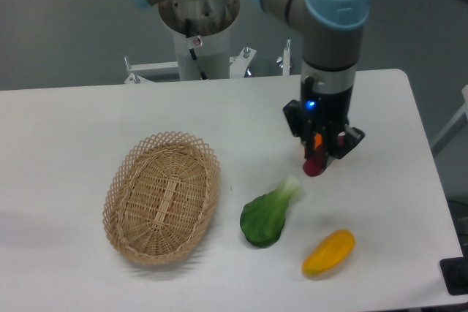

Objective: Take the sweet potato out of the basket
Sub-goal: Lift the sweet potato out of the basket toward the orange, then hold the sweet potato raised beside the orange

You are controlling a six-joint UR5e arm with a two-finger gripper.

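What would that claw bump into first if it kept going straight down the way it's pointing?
Probably the round orange, mostly hidden right behind the gripper, which holds the sweet potato. Depth is unclear; it may meet the white table instead.

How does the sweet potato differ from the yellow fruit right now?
The sweet potato is magenta, mostly hidden and held off the table in the pincer; the yellow fruit is yellow-orange, fully visible and lying free on the table. What shows of the potato looks smaller.
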